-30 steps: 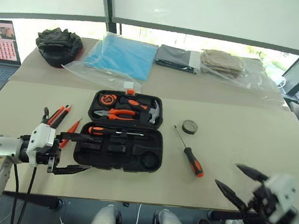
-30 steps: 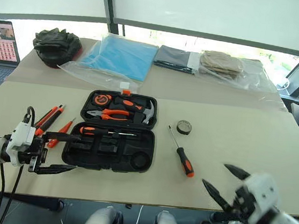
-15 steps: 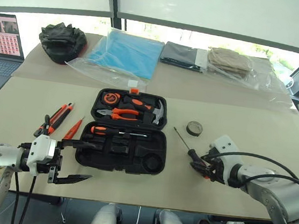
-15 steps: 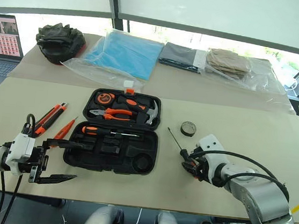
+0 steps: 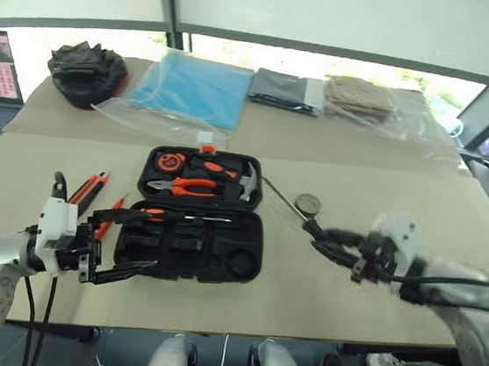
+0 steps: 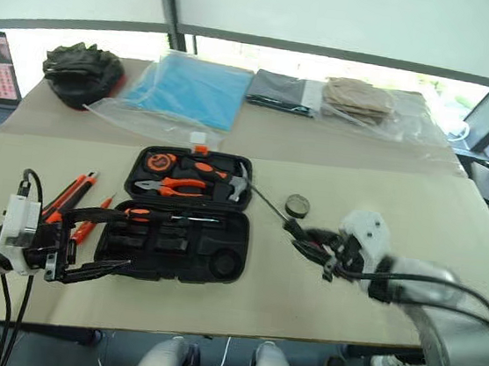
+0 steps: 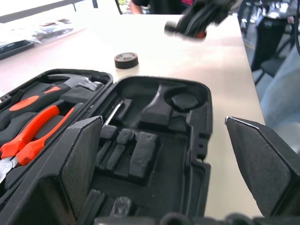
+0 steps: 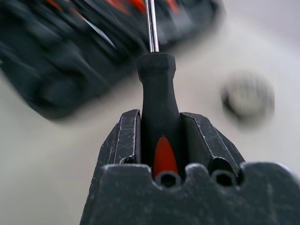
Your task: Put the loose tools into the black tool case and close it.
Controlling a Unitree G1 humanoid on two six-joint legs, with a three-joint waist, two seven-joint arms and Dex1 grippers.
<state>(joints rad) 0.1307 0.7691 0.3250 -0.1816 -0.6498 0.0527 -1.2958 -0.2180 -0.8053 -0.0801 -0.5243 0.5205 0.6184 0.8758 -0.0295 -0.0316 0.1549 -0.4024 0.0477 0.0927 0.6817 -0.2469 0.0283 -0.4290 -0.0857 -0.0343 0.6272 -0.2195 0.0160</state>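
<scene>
Black moulded plastic lies open in the middle of the beige table (image 5: 418, 212): the tool case (image 5: 196, 235) is spread flat, with pliers (image 5: 193, 186) and a hammer (image 5: 250, 184) in its far half and one screwdriver (image 5: 166, 216) seated in the near half. Bare table surface runs along the near edge in front of the case and stretches wide to its right. The right end effector (image 6: 309, 241) hangs above that open stretch, just right of the case, its fingers clamped on the black-and-orange handle of the second screwdriver (image 8: 158, 101), whose steel shaft points toward the case's far right corner. The small tape roll (image 5: 307, 204) lies near it on the table. The left end effector (image 5: 127, 240) hovers at the case's near left corner, fingers spread wide and empty. Left of the case lie the utility knife (image 5: 86, 191) and the slim orange pen-like tool (image 5: 110, 217).
</scene>
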